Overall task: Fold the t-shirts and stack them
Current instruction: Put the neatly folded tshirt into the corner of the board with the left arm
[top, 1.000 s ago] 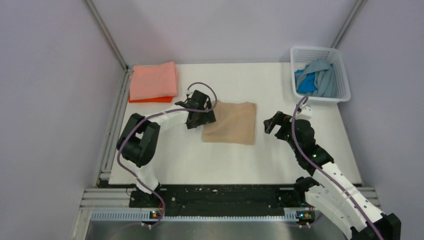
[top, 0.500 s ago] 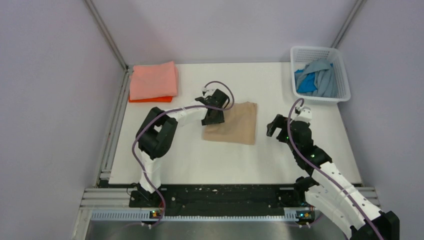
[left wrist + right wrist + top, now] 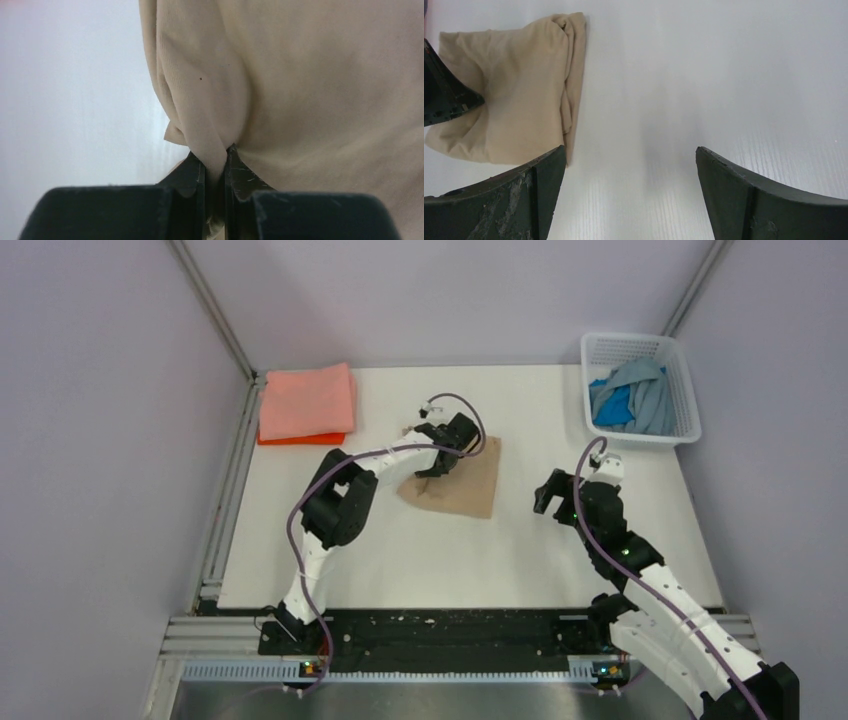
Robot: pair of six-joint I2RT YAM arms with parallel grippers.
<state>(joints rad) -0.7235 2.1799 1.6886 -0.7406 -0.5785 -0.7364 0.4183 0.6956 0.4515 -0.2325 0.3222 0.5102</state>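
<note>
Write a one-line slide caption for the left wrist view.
Left jaws pinching a fold at the edge of the tan t-shirt, with the white table beside it.

lab: grey-walled table (image 3: 560, 400), aluminium rails (image 3: 450, 672)

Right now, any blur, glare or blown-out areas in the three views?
Top external: evenly lit, sharp, only soft shadows on the table. Left wrist: tan t-shirt weave crisp where the left gripper pinches it, gripper body soft, table washed out. Right wrist: sharp, mild sheen on the table past the open right gripper.
</note>
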